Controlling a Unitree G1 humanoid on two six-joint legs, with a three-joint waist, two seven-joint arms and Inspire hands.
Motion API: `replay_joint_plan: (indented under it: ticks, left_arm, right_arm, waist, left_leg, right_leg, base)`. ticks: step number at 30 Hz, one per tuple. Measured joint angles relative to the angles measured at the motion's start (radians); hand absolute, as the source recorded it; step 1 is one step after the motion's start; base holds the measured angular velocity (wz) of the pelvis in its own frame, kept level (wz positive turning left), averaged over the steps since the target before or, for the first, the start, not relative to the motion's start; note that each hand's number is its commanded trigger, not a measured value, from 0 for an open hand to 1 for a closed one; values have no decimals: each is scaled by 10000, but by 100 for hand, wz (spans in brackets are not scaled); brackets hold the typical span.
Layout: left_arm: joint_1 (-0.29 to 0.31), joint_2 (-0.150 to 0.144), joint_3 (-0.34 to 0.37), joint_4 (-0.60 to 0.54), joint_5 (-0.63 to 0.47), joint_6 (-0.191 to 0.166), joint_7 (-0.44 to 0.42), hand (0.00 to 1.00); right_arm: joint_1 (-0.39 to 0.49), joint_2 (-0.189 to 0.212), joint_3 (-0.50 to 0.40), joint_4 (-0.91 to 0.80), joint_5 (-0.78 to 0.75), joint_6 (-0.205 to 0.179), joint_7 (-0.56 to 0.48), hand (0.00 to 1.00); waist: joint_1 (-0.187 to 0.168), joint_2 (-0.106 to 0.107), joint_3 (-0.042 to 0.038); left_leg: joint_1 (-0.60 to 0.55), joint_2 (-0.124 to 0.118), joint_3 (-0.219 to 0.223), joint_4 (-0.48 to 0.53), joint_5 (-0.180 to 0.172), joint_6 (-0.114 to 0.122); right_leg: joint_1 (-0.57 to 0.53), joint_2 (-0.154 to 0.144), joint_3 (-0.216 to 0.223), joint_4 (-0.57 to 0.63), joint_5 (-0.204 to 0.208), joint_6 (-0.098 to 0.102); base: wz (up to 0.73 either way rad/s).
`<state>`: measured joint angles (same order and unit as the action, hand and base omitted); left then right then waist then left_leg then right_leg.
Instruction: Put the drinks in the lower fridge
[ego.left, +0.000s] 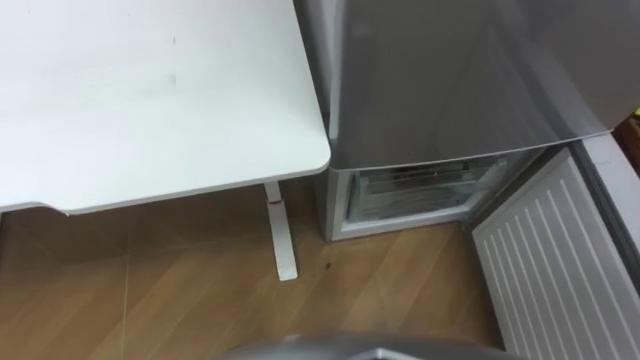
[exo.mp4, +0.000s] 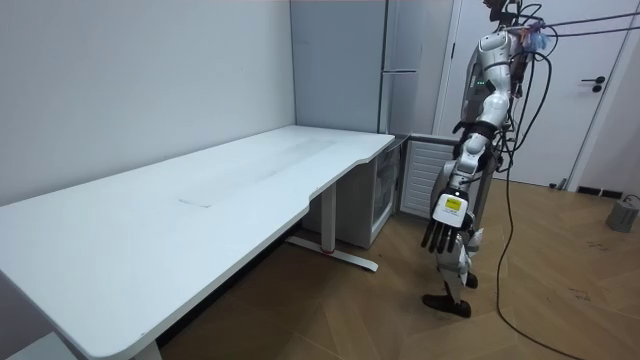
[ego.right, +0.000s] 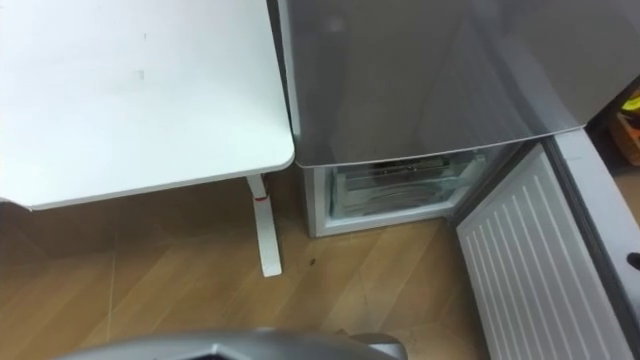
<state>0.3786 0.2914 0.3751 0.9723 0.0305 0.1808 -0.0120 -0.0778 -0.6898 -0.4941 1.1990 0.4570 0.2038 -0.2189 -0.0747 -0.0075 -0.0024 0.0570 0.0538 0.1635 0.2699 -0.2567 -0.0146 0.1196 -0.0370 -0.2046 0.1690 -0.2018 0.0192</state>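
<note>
The grey fridge (ego.left: 470, 70) stands straight ahead of me, right of the table. Its lower compartment (ego.left: 425, 190) is open, with clear drawers and wire shelving showing inside. The lower door (ego.left: 560, 260) is swung out toward me on the right, its ribbed white inner face turned sideways. In the room view I stand upright on the wooden floor, a step back from the fridge (exo.mp4: 400, 120). My left hand (exo.mp4: 440, 232) hangs at my side with straight fingers and holds nothing.
A large white table (ego.left: 150, 100) fills the left, its corner close to the fridge's side and its white leg (ego.left: 280, 235) on the floor. Wooden floor (ego.left: 400, 290) lies between me and the fridge. A white door (exo.mp4: 585, 100) is behind me.
</note>
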Motion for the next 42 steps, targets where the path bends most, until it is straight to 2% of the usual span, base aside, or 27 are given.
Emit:
replay_joint_plan:
  ticks: [8, 16, 18, 20, 22, 23, 24, 27, 28, 29, 30, 31, 32, 34, 35, 36, 37, 38, 41, 42]
  left_arm:
    - [-26, 0, -64, -3, 1, 0, -176, 0]
    - [-373, 13, -213, 34, 12, -12, -166, 0]
    - [-376, 12, -229, 156, 40, -70, -187, 0]
    - [-366, 11, -247, 183, 43, -74, -206, 0]
    - [-337, 11, -267, 187, 46, -73, -274, 0]
    - [-330, 10, -260, 201, 48, -75, -301, 0]
    - [-329, 4, -263, 217, 44, -75, -342, 0]
    - [-514, -92, -338, 355, 44, -45, -402, 0]
    - [-614, -91, -655, 573, 53, -50, -398, 0]
    - [-702, -107, -820, 664, 52, -68, -396, 0]
    - [-776, -139, -1266, 693, 32, -76, -380, 0]
    - [-856, -212, -1617, 755, 16, -61, -369, 0]
    - [-926, -264, -1766, 859, 23, -57, -351, 0]
    - [-1300, -661, -2311, 1360, 46, 62, -346, 0]
    - [-1371, -788, -2417, 1488, 32, 85, -346, 0]
    - [-1422, -1219, -2661, 1519, 25, 121, -370, 0]
    - [-1438, -1429, -2758, 1490, 23, 191, -398, 0]
    - [-1425, -1450, -2798, 1486, 26, 254, -396, 0]
    - [-1360, -1397, -2830, 1484, 11, 385, -215, 0]
    - [-1358, -1420, -2959, 1478, 11, 384, -165, 0]
  right_arm:
    - [5, 66, 5, -6, -202, -80, 0, 0]
    - [193, 337, 24, 21, -220, -626, 19, 0]
    - [207, 378, 18, 58, -198, -636, 182, 0]
    - [358, 472, 17, 77, 264, -786, 296, 0]
    - [600, 720, 15, 58, 1126, -1156, 596, 0]
    - [657, 785, 9, 49, 1419, -1179, 689, 0]
    - [847, 987, 29, -9, 1938, -1274, 954, 0]
    - [1536, 1832, 464, -437, 2271, -1648, 1664, 0]
    - [1876, 2147, 925, -724, 2540, -1838, 1879, 0]
    - [2033, 2303, 1231, -900, 2656, -1927, 1970, 0]
    - [2325, 2647, 1839, -1369, 2902, -2110, 2150, 0]
    - [2543, 2984, 2539, -1830, 3216, -2132, 2367, 0]
    - [2605, 3178, 2825, -2048, 3344, -2135, 2489, 0]
    - [2570, 4119, 3934, -2715, 3759, -2241, 2933, 0]
    - [2566, 4322, 4057, -2828, 3928, -2382, 2934, 0]
    - [2546, 4372, 4161, -3083, 4210, -2679, 2785, 0]
    - [2548, 4386, 4334, -3309, 4583, -2703, 2920, 0]
    - [2544, 4461, 4423, -3426, 4721, -2704, 2960, 0]
    - [2199, 4994, 5475, -3527, 5452, -2641, 3159, 0]
    - [1977, 5177, 6029, -3525, 5585, -2496, 3332, 0]
  waist:
    - [-25, 68, 0]
    - [1, 168, -15]
    - [9, 171, -24]
    - [16, 160, -30]
    - [44, 91, -11]
    - [52, 86, -19]
    - [129, 61, -45]
    - [381, -133, -36]
    - [615, -143, -37]
    - [719, -138, -36]
    - [849, -118, -29]
    - [1065, -70, -34]
    - [1151, -48, -33]
    - [1360, 214, -32]
    - [1450, 311, -35]
    - [1602, 641, -8]
    - [1604, 739, 44]
    - [1613, 794, 40]
    - [1656, 753, 31]
    - [1655, 709, 13]
  left_leg:
    - [-103, 51, -12, 83, 1, -22]
    - [-353, 74, -9, 202, -17, -37]
    - [-346, 78, 7, 142, -18, -39]
    - [-338, 75, -9, 124, -15, -43]
    - [-304, 88, -11, 110, -9, -53]
    - [-302, 92, -9, 109, -8, -55]
    - [-282, 103, 7, 100, -8, -56]
    - [-135, 216, 151, 72, -74, -144]
    - [-98, 285, 209, 57, -115, -174]
    - [-96, 325, 214, 71, -148, -190]
    - [-140, 418, 227, 177, -234, -225]
    - [-177, 571, 271, 351, -338, -279]
    - [-201, 616, 285, 459, -397, -306]
    - [-313, 746, 240, 684, -483, -366]
    - [-317, 749, 239, 686, -476, -373]
    - [-387, 714, 249, 685, -458, -346]
    - [-490, 620, 257, 678, -371, -248]
    - [-512, 580, 244, 659, -335, -241]
    - [-453, 551, 236, 472, -115, -295]
    - [-469, 561, 195, 458, -80, -317]
  right_leg:
    - [-78, 40, 15, 17, -26, -64]
    - [-343, 51, 70, 31, -15, -77]
    - [-329, 59, 84, 24, -15, -78]
    - [-319, 69, 76, 35, -9, -86]
    - [-300, 78, 65, 28, -2, -96]
    - [-289, 81, 68, 28, -2, -97]
    - [-277, 95, 95, 23, 0, -101]
    - [-109, 172, 96, -5, 41, -157]
    - [-79, 217, 106, 10, 97, -186]
    - [-85, 245, 109, 8, 115, -205]
    - [-94, 322, 108, 3, 175, -226]
    - [-102, 431, 154, 2, 227, -269]
    - [-100, 481, 162, -1, 241, -290]
    - [-96, 573, 134, -5, 277, -352]
    - [-109, 565, 132, -2, 282, -361]
    - [-199, 538, 302, -27, 321, -382]
    - [-302, 407, 240, -6, 316, -362]
    - [-338, 392, 228, -5, 309, -356]
    - [-365, 400, 215, -3, 267, -391]
    - [-355, 394, 93, -2, 269, -424]
  base:
    - [0]
    - [0]
    - [0]
    - [0]
    - [0]
    - [-4]
    - [-11]
    - [-14]
    - [-19]
    - [-21]
    - [-21]
    - [-21]
    - [-14]
    - [-2]
    - [-6]
    - [-3]
    - [0]
    - [8]
    - [8]
    - [13]
